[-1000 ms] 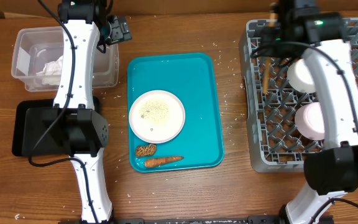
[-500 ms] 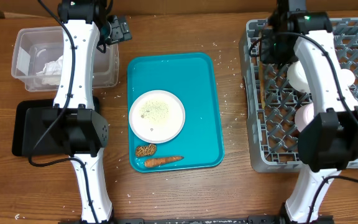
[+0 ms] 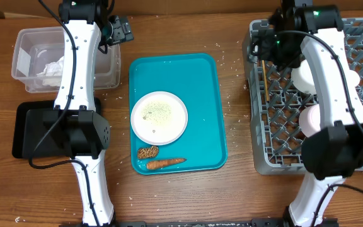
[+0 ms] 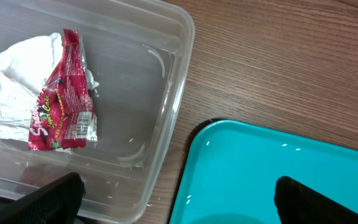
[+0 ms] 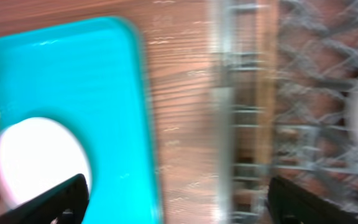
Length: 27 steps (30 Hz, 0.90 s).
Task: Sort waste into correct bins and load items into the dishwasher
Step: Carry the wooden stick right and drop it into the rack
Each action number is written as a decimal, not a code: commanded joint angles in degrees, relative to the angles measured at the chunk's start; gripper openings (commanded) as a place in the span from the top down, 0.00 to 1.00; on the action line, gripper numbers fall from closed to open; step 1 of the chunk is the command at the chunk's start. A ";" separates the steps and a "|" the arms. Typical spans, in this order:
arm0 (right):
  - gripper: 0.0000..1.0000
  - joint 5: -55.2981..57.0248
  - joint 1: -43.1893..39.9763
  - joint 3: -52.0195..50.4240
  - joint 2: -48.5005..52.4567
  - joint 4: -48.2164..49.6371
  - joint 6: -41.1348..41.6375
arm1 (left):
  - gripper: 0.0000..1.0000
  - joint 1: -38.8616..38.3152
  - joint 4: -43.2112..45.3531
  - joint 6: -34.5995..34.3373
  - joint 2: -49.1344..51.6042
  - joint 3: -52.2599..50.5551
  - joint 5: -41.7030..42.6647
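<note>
1. Wooden chopsticks point(image 3: 267, 79) lie lengthwise along the left edge of the grey dish rack point(image 3: 358, 157), clear of the right tool point(image 5: 179, 199). Risk: they are thin, so they may slip through the open grid or roll between the pegs if the arm brushes them.
2. Risk: loose rice point(image 3: 159, 112) covers the white plate point(image 3: 175, 129) on the teal tray point(image 3: 200, 75). Any tilt while lifting would scatter it over the tray and the table point(image 3: 232, 189).
3. Risk: the carrot point(image 3: 166, 162) and the brown food piece point(image 3: 147, 152) lie just beside the plate's near edge. A low approach to the plate may push them.
4. Right arm: it reaches over the rack's far left corner. The tool points down with its fingers spread wide and holds nothing. The wrist view is blurred.
5. Left arm: it extends to the far side of the table. The left tool point(image 4: 179, 202) hovers between the clear tub point(image 4: 166, 118) and the teal tray, spread wide and empty. The napkins point(image 4: 5, 81) and the wrapper point(image 4: 62, 99) lie inside the tub.
</note>
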 commanded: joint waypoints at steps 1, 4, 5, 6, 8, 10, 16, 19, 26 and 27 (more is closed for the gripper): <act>0.05 -12.76 3.15 1.51 -2.19 -0.09 0.37 | 0.00 -0.17 -0.02 -1.20 0.07 -0.22 0.26; 0.00 -12.76 7.63 -0.35 -0.59 1.40 0.61 | 0.00 -0.17 -0.02 -1.20 0.07 -0.22 0.26; 0.00 -12.66 8.70 -1.27 -0.37 2.29 1.18 | 0.00 -0.17 -0.02 -1.22 0.07 -0.22 0.26; 0.00 -11.76 10.08 -2.60 -0.02 3.58 2.54 | 0.00 -0.17 -0.02 -1.20 0.07 -0.22 0.26; 0.00 -8.44 12.44 -5.22 0.63 6.14 6.36 | 0.00 -0.17 0.00 -1.20 0.07 -0.22 0.26; 0.00 -3.69 15.26 -9.07 1.68 9.62 11.47 | 0.00 -0.17 -0.02 -1.20 0.07 -0.22 0.26; 0.00 -3.26 20.63 -17.62 3.48 17.86 18.10 | 0.00 -0.17 -0.02 -1.20 0.07 -0.22 0.26; 0.00 -3.82 21.51 -16.96 2.75 17.00 19.93 | 0.00 -0.17 -0.02 -1.20 0.07 -0.22 0.26; 0.00 -8.46 22.32 -15.63 -1.64 7.45 19.45 | 0.00 -0.17 -0.02 -1.20 0.07 -0.22 0.26; 0.00 -8.15 22.84 -15.63 -1.77 6.10 19.43 | 0.00 -0.17 -0.02 -1.20 0.07 -0.22 0.26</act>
